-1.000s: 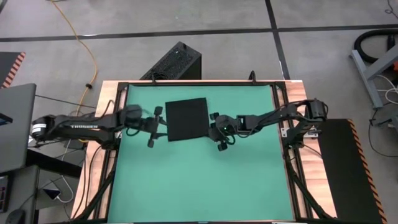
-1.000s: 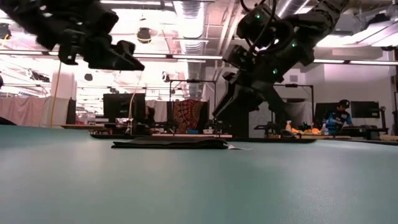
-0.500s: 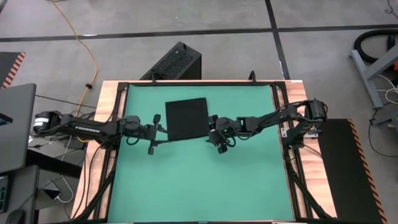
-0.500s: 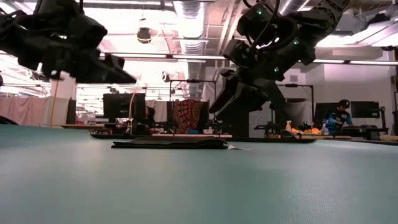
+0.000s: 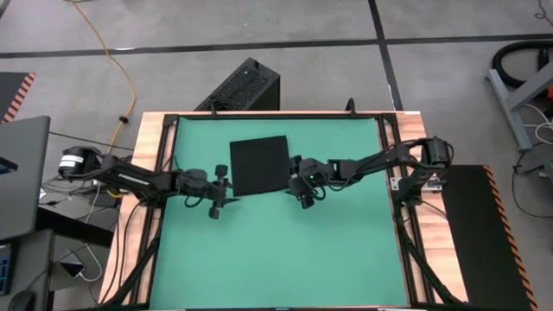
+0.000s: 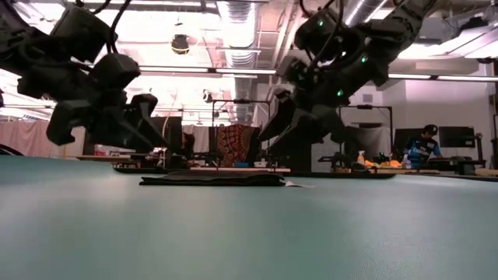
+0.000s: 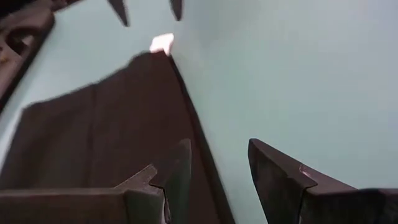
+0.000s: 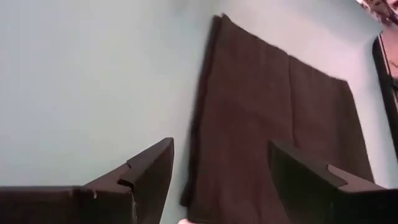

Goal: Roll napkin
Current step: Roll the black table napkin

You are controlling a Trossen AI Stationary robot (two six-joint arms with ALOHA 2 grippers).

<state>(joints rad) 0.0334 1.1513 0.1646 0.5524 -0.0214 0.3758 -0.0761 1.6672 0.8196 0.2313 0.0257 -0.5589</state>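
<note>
Green mat [image 5: 276,250] on wood-edged table, lab room behind, person far off at 3 o'clock in low view. Not yet rolled.

Napkin [image 5: 259,165]: black cloth, folded flat into near-square, lying on mat toward 12 o'clock of centre. Thin layered stack in low view [image 6: 212,178], small white tag at one corner [image 7: 161,43]. Faint fold creases across top.

Left gripper [image 5: 218,187] at napkin's 8 o'clock corner, jaws apart, holding nothing, one finger over the cloth edge and one over bare mat in wrist view. Right gripper [image 5: 300,178] at napkin's 4 o'clock corner, jaws wide apart, empty, straddling the near edge in wrist view. Both off the mat in low view.

Risks, as judgement:
- Pinching only top layer, so fold peels open instead of rolling.
- Uneven grip heights or timing between arms, giving skewed, cone-shaped roll.
- Fingers digging into mat before catching cloth, pushing napkin toward 12 o'clock.
- Soft cloth slipping out mid-turn, roll going loose.
</note>
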